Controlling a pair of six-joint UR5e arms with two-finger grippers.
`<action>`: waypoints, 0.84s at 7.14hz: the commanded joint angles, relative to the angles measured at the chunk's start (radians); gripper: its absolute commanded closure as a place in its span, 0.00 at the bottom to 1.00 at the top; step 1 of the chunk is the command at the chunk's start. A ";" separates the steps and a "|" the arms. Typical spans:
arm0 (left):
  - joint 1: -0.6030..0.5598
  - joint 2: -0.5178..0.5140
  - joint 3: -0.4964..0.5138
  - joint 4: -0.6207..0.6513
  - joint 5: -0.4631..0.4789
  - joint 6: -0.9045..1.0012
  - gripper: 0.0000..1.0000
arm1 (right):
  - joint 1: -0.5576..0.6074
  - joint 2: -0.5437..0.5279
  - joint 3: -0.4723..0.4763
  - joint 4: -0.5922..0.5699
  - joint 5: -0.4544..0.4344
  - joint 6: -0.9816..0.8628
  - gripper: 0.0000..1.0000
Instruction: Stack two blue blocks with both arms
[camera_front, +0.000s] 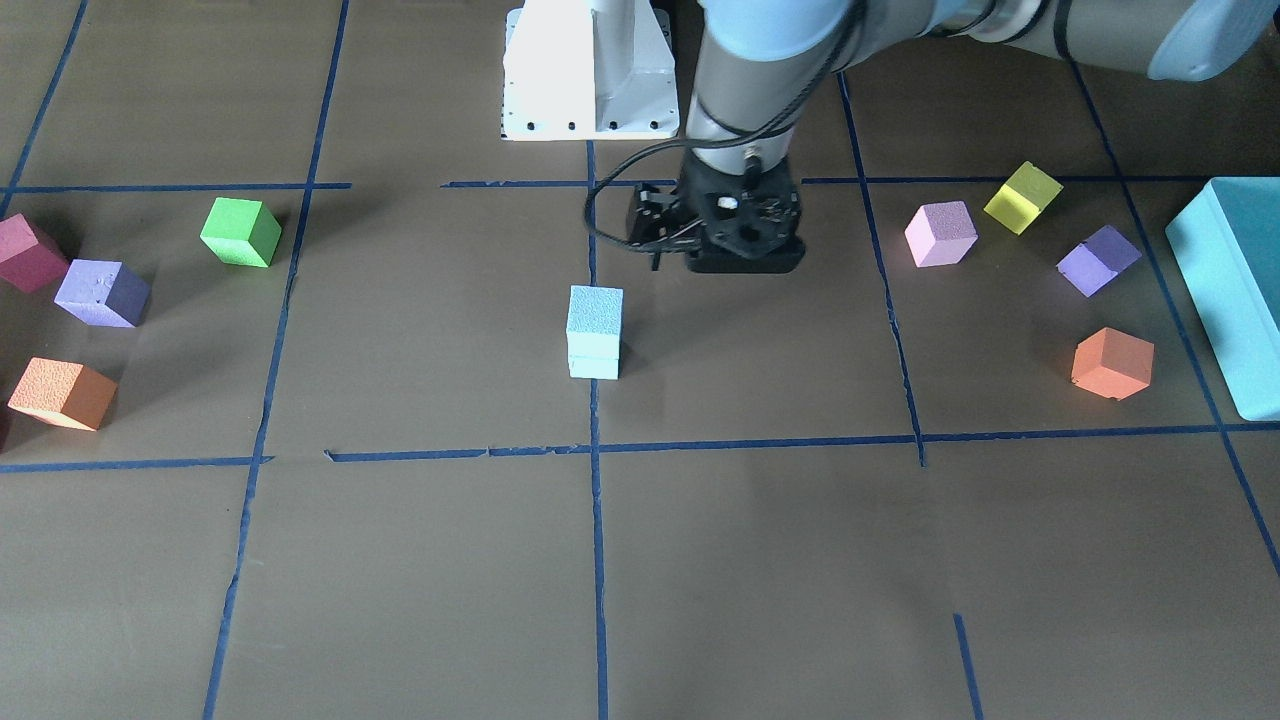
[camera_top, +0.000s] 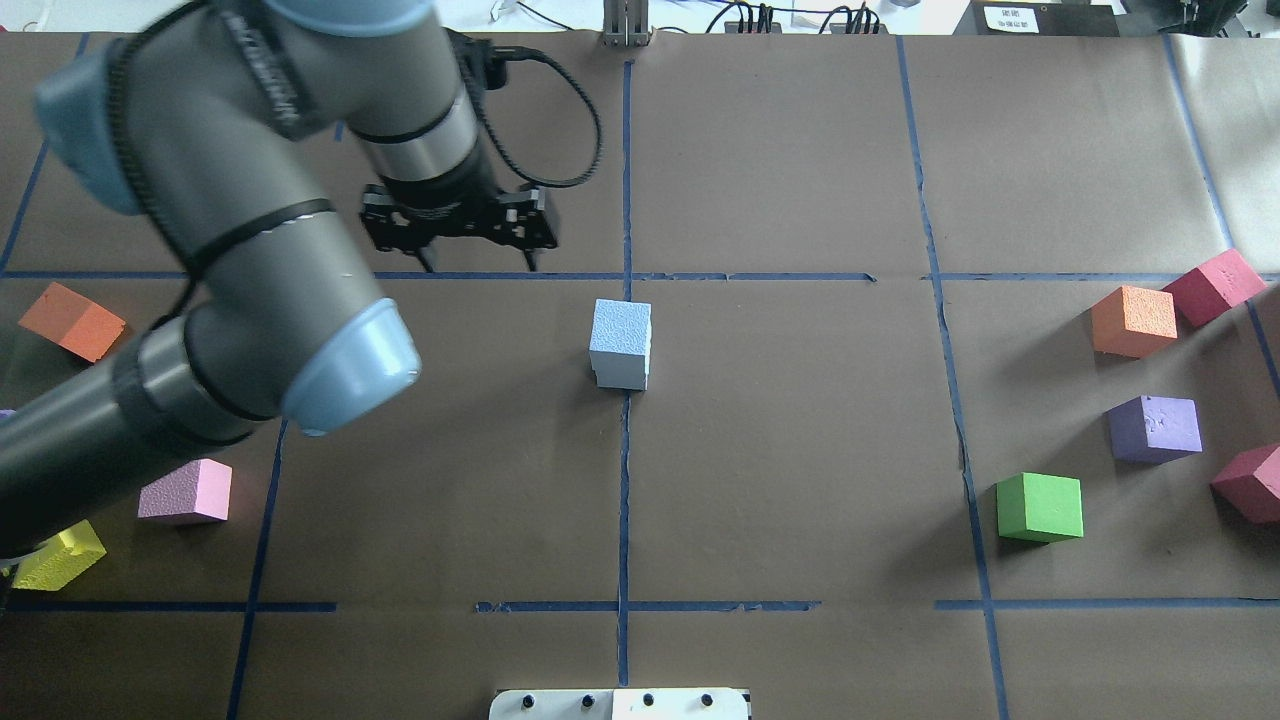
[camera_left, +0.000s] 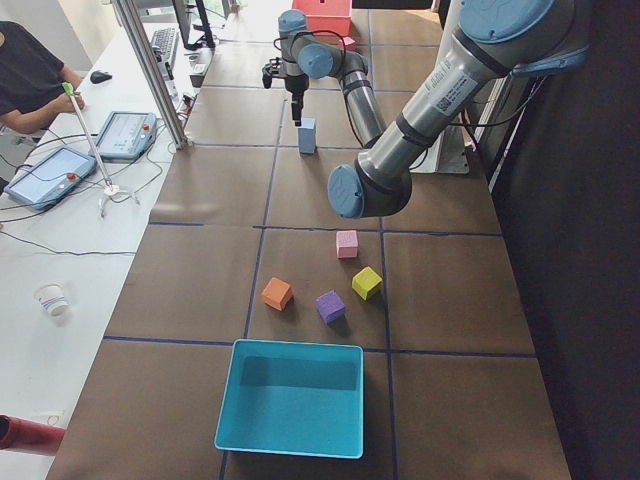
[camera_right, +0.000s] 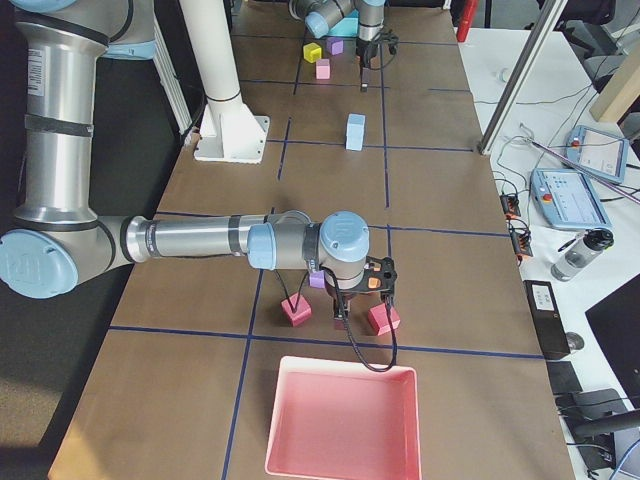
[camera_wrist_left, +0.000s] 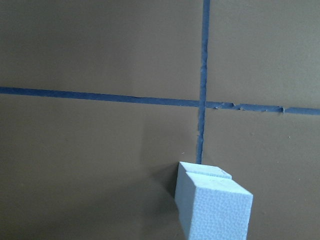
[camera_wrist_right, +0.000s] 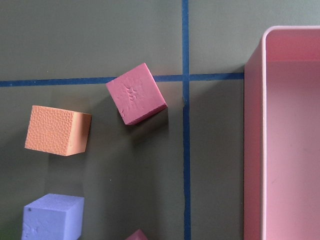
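Observation:
Two pale blue blocks (camera_top: 620, 343) stand stacked, one on the other, on the blue tape line at the table's middle; the stack also shows in the front view (camera_front: 594, 335) and low in the left wrist view (camera_wrist_left: 212, 205). My left gripper (camera_top: 479, 265) is open and empty, raised above the table, apart from the stack, which is on its right side. My right gripper (camera_right: 365, 300) shows only in the right side view, over the cubes near the pink tray. It is open.
Green (camera_top: 1040, 507), purple (camera_top: 1155, 428), orange (camera_top: 1133, 320) and red (camera_top: 1213, 286) cubes lie on the right. Orange (camera_top: 72, 320), pink (camera_top: 186, 491) and yellow (camera_top: 60, 555) cubes lie on the left. A teal tray (camera_front: 1235, 290) and a pink tray (camera_right: 340, 420) stand at the table's ends.

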 joint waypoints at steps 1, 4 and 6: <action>-0.145 0.222 -0.162 0.030 -0.023 0.257 0.00 | 0.001 0.000 -0.105 0.166 0.005 0.011 0.00; -0.480 0.489 -0.145 0.026 -0.192 0.732 0.00 | 0.001 -0.004 -0.094 0.166 0.008 0.015 0.00; -0.671 0.615 -0.050 0.015 -0.213 1.040 0.00 | 0.001 -0.003 -0.091 0.165 0.016 0.015 0.00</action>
